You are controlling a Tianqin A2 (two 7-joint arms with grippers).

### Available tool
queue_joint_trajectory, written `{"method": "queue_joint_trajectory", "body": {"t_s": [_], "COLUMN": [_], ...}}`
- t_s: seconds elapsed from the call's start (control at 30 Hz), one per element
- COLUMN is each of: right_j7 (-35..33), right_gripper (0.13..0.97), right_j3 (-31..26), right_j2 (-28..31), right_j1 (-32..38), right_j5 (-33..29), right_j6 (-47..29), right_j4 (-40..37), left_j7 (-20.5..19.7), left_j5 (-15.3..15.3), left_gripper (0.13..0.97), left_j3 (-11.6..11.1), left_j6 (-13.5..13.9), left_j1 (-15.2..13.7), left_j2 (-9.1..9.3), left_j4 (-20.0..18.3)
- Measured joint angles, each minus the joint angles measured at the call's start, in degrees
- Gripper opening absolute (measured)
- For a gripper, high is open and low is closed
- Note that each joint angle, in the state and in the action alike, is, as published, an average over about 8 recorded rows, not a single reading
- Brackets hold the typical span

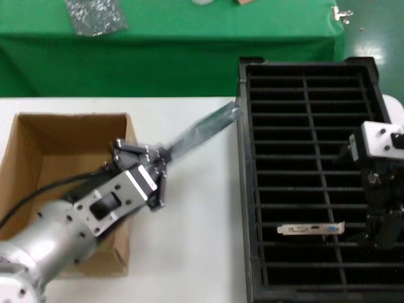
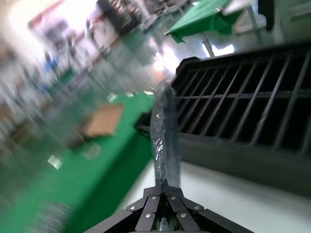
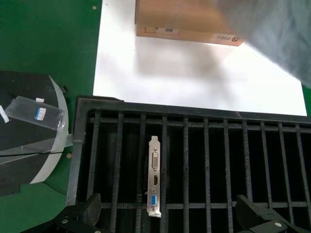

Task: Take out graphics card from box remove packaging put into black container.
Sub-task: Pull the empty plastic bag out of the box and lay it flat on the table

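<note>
our left pincer [image 1: 158,173] is clenched on one end of the packaging [image 1: 203,132], a silvery bag that sticks out ahead of it toward the near wall of the black container [image 1: 243,189], over the white tabletop [image 1: 189,252]. the graphics card [image 1: 310,228] already stands in a slot of the container, right by our right pincer [image 3: 167,221], whose jaws hang released on either side of the card's bracket. the box [image 1: 25,151] sits open under and behind the left arm.

what could go wrong: we judge the bag may slip, since only its end is pinched, or its free tip may brush the container rim and catch there. the right pincer, if it drops or shifts, could knock the seated card askew. another crumpled silvery bag [image 1: 95,16] lies well beyond the left pincer on the green cloth [image 1: 189,57], out of the way.
</note>
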Motion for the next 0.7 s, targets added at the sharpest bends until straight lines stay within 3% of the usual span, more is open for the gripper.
{"method": "queue_joint_trajectory", "body": {"t_s": [0.13,0.23,0.43,0.7], "right_j7": [0.0,0.0,0.0,0.0], "right_gripper": [0.957,0.962,0.966,0.966], "right_j3": [0.0,0.0,-0.1,-0.1], "right_j2": [0.0,0.0,0.0,0.0], "right_j1": [0.0,0.0,0.0,0.0], "right_j5": [0.0,0.0,0.0,0.0], "right_j6": [0.0,0.0,0.0,0.0], "right_j4": [0.0,0.0,0.0,0.0], "left_j7": [-8.6,-15.1,-29.7,-47.5], "left_j5": [2.0,1.9,3.8,14.3], "left_gripper": [0.139,0.139,0.139,0.139], "left_j3": [-2.0,-2.6,-2.4,-1.9], "left_j6": [5.9,7.2,5.1,3.5], "left_j1": [-1.2,-1.7,-2.2,-3.4], "left_j2": [5.78,8.06,9.99,10.53], "left_j4": [2.2,5.4,12.4,16.8]}}
